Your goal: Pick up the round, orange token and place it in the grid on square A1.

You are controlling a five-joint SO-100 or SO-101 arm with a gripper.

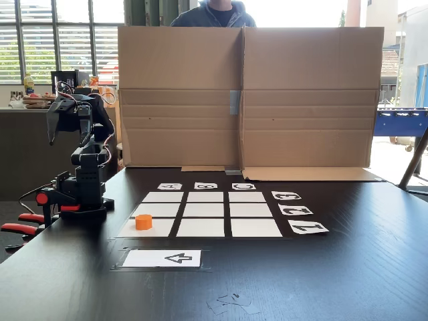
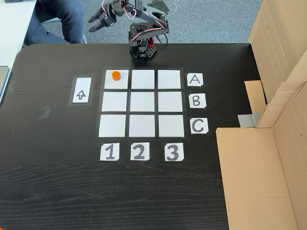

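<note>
Already the token [image 2: 115,75] sits upright in square A1 [image 2: 120,82] of the grid [image 2: 142,102]. Beyond the grid's A row, the fingers [image 2: 97,20] hang spread apart, holding nothing.

Person [image 1: 212,12] behind the cardboard screen [image 1: 244,97]: body hidden, head cut by the 12 o'clock edge in a fixed view; in the other, only another person's leg [image 2: 55,19] at 11 o'clock. Gripper [image 2: 97,20] small and foreshortened, yet jaw gap readable. Cardboard cropped at 3 to 5 o'clock.
</note>
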